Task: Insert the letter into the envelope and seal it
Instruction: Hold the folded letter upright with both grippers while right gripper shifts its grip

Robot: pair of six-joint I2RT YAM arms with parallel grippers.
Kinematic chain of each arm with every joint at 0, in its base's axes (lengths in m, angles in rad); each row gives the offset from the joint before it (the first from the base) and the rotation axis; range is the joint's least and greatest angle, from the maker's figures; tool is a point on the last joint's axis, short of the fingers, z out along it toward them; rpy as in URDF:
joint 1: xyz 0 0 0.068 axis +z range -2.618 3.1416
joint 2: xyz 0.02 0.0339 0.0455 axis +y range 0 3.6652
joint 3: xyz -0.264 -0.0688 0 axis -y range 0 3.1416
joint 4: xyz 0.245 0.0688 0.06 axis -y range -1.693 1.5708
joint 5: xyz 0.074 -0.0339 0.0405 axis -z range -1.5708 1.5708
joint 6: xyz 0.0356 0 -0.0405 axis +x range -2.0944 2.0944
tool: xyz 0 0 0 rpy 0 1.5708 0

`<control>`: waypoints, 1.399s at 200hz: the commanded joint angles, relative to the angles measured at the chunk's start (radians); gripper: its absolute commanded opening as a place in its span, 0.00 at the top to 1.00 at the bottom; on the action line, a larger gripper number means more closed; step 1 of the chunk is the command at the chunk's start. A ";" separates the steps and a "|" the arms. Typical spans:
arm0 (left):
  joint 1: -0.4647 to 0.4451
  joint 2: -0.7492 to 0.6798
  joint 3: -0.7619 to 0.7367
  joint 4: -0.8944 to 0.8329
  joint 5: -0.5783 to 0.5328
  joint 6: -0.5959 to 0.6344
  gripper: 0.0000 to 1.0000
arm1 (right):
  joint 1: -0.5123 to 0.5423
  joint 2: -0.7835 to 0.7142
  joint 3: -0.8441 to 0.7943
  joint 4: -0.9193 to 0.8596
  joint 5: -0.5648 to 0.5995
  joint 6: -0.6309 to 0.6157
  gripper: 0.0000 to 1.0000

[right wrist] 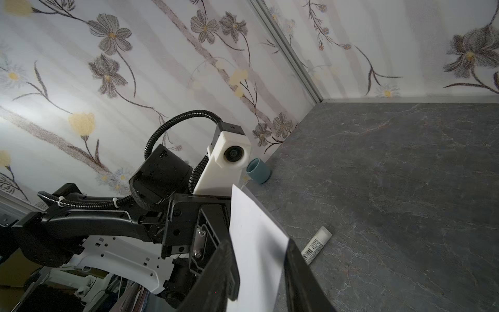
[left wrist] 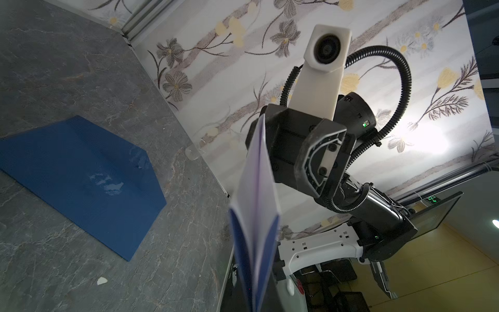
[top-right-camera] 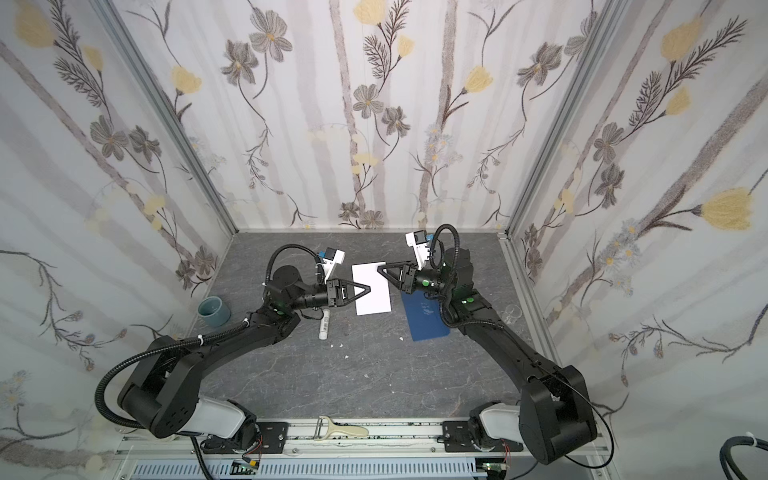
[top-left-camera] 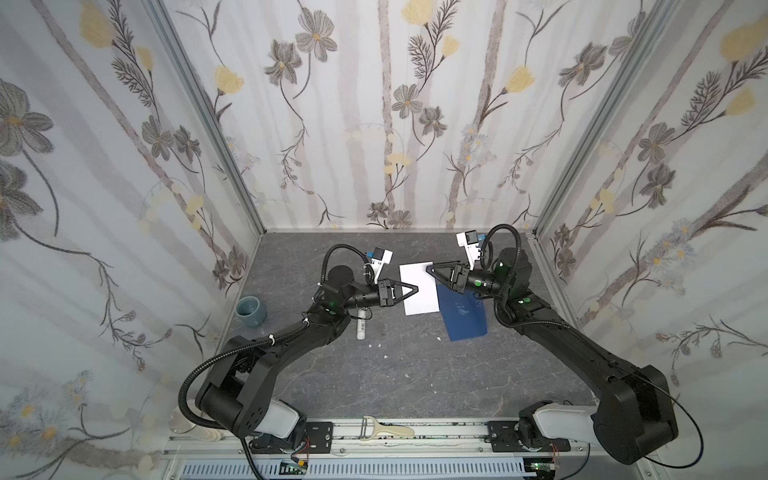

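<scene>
Nearest, on the front rail well short of the envelope (top-left-camera: pixel 463 316): a peeler (top-left-camera: pixel 384 430), of no use here. Further in, off the envelope's left-arm side, a glue stick (top-left-camera: pixel 360 326) lying on the table (top-left-camera: pixel 374 374), partly under the left arm. Further off the same way, a blue-grey cup (top-left-camera: pixel 251 311). Then the envelope itself, flat on the table, dark blue, pale mark at centre, far end tucked under the right wrist. Mouth not seen to gape in any view.

Just above and beside the envelope's far left corner, off the table: the letter (top-left-camera: pixel 417 291), folded, white back up. Left gripper (top-left-camera: pixel 416 288) clamped tight on the letter from the left-arm side. Right gripper (top-left-camera: pixel 430 269) at the letter's far corner, jaws part-way apart with the sheet between them, no firm pinch evident.

Step in hand, by the look of it: squaring up the folded letter before insertion. To do it well:
- Carry with the left alone, no tugging between the two arms, so no tearing or unfolding.
- Press the crease flat.
- Lift the flap first.
- Lead with the folded edge toward the envelope's mouth.
- Slide in low and shallow, never jabbing at the paper.
</scene>
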 commanded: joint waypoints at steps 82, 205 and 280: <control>-0.004 0.000 0.010 0.048 0.019 -0.009 1.00 | -0.011 0.018 0.023 0.028 -0.010 -0.015 0.80; -0.003 0.003 0.011 0.047 0.004 -0.004 1.00 | -0.021 -0.007 0.006 0.012 -0.012 -0.020 0.72; -0.005 0.007 0.024 0.048 -0.015 -0.006 1.00 | -0.019 -0.024 -0.048 0.052 -0.018 0.002 0.68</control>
